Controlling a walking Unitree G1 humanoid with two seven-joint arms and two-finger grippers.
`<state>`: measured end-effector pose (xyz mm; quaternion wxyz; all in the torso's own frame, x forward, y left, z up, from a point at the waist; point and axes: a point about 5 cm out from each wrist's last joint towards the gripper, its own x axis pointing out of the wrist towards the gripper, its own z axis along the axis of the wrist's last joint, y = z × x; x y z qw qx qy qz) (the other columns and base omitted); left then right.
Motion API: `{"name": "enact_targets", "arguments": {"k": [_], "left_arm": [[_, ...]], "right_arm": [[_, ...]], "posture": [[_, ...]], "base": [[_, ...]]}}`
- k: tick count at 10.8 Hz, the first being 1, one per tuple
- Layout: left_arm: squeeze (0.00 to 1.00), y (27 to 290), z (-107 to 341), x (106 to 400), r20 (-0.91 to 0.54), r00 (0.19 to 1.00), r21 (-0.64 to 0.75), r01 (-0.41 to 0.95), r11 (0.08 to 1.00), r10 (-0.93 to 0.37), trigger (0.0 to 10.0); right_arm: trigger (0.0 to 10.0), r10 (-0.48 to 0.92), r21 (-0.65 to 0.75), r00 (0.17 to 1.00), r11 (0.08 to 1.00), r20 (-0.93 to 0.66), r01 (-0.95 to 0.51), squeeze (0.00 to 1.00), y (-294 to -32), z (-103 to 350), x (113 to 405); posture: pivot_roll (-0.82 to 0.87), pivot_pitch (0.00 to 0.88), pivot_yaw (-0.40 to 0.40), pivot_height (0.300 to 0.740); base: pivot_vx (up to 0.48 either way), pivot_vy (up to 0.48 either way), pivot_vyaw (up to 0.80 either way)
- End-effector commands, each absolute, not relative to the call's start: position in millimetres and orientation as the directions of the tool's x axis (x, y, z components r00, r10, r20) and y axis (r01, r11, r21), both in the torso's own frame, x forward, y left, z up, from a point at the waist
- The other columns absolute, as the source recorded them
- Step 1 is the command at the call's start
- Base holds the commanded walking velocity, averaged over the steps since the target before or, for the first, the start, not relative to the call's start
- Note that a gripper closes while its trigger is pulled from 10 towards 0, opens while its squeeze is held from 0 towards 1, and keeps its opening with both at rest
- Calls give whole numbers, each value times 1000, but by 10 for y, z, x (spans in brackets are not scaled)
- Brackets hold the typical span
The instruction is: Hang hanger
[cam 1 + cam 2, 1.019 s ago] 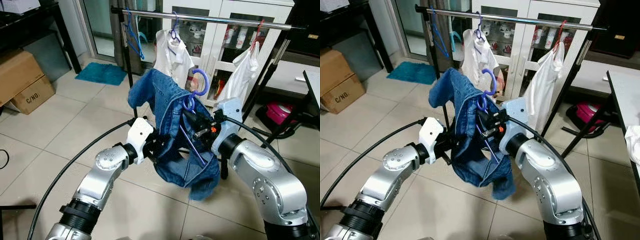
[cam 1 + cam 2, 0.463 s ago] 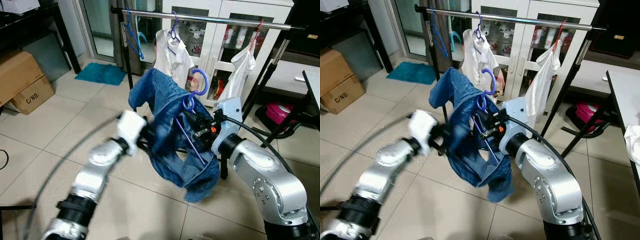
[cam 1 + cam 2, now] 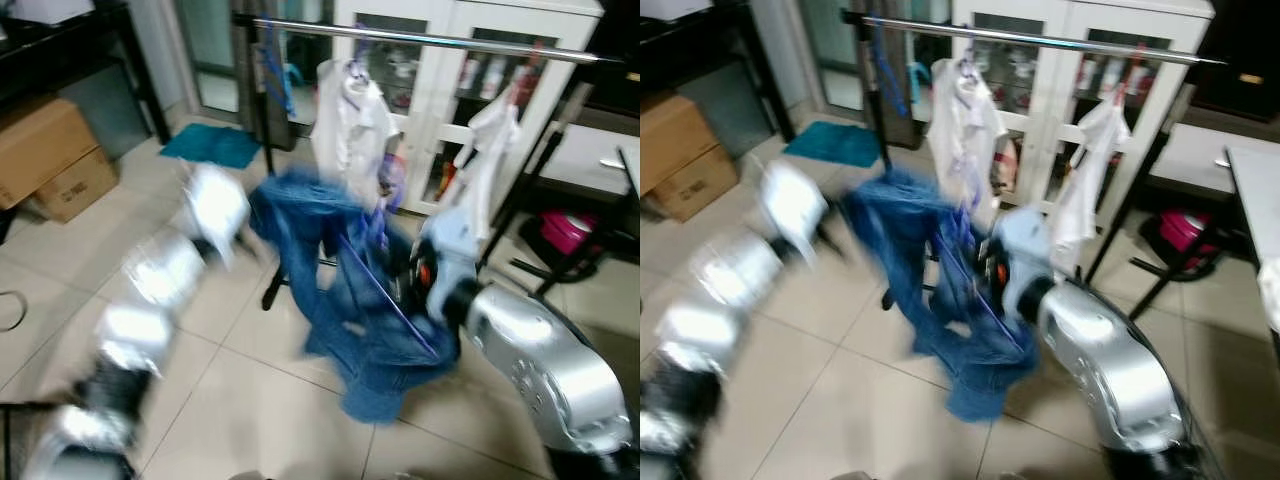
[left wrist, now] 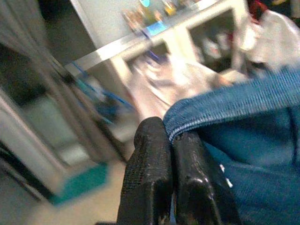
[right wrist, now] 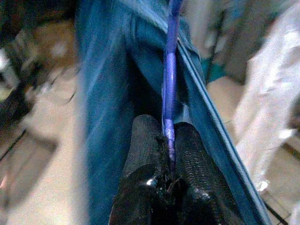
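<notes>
Fingers [image 5: 143, 154] of right gripper [image 5: 168, 140] pinch purple hanger [image 5: 169, 75] w/ denim garment [image 3: 375, 320]. Left gripper [image 4: 171, 140] fingers closed against denim hem; only left arm raised.

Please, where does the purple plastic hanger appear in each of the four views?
Left eye view: purple plastic hanger at centre, a thin bar slanting across the blue denim garment.
Right eye view: centre, blurred, against the same denim.
Left wrist view: I cannot make it out; the left gripper pinches the denim hem.
Right wrist view: a vertical bar clamped by the right gripper.
Shared landmark: the denim.
</notes>
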<state>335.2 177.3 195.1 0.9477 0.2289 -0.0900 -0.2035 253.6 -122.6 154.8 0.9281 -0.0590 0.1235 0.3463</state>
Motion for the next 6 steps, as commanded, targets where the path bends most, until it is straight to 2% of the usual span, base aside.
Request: {"name": "enact_targets", "arguments": {"k": [1,3,5,6], "left_arm": [[0,1886,2160,3378,139,914,508,265,819,-382,0],[0,2184,2384,3503,71,936,645,220,732,-344,0],[0,2469,2245,3541,-68,959,692,244,679,-276,0],[0,2628,2154,3539,-96,971,678,224,700,-218,0]], "right_arm": [[0,653,-56,705,721,-276,-691,0,-1238,1555,2492],[0,725,-75,626,635,-287,-769,0,-1287,1581,2377],[0,756,3,624,637,-198,-771,0,-1335,1685,2378],[0,804,40,576,587,-146,-809,0,-1328,1745,2322]], "posture": [[-112,0,14,740],[-115,0,22,740],[-115,0,22,740],[-117,0,27,740]], "base": [[0,0,0],[0,0,0],[0,0,0],[0,0,0]]}}
